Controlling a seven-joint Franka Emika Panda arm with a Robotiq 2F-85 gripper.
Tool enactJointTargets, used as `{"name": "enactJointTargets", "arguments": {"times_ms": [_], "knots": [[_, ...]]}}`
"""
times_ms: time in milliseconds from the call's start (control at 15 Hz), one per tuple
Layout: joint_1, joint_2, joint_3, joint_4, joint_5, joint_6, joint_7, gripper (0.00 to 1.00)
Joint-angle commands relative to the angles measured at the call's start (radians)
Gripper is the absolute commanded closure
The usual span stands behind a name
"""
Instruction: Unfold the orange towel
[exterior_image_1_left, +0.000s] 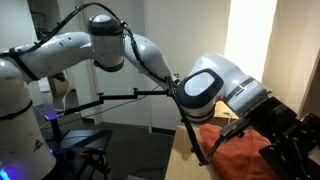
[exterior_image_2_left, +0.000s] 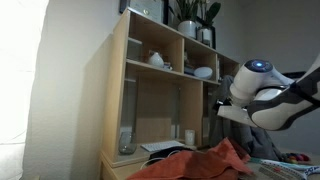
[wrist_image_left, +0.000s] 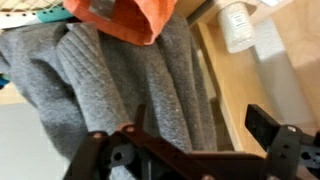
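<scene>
The orange towel lies rumpled in both exterior views (exterior_image_1_left: 243, 152) (exterior_image_2_left: 196, 163). In the wrist view its edge (wrist_image_left: 125, 18) shows at the top, lying over a grey knitted cloth (wrist_image_left: 110, 80). My gripper (wrist_image_left: 201, 118) is open and empty, and it is apart from the towel. One finger is over the grey cloth and the other over the light wooden surface (wrist_image_left: 275, 75). In an exterior view the dark gripper (exterior_image_1_left: 288, 132) hangs just above the towel's right side. In the exterior view facing the shelves the arm (exterior_image_2_left: 262, 95) and gripper show.
A tall light wooden shelf unit (exterior_image_2_left: 150, 85) stands behind the towel, with bowls on its shelves and plants on top. A white bottle (wrist_image_left: 237, 25) stands on the wooden surface beside the grey cloth. A dark stand and a chair (exterior_image_1_left: 85, 140) are at the far side.
</scene>
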Motion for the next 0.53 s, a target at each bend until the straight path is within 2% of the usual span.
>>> {"name": "enactJointTargets", "arguments": {"times_ms": [0,133,267,333,467], "knots": [[0.009,-0.15,0.087,-0.099,-0.062,0.248,-0.113,0.0],[0.009,-0.211,0.141,-0.154,-0.066,0.41,-0.2,0.0],[-0.026,-0.293,0.226,-0.19,-0.072,0.571,-0.316,0.0],[0.003,-0.261,0.174,-0.095,-0.171,0.47,-0.221,0.0],[-0.022,-0.327,0.213,-0.073,-0.283,0.483,-0.235,0.0]]}}
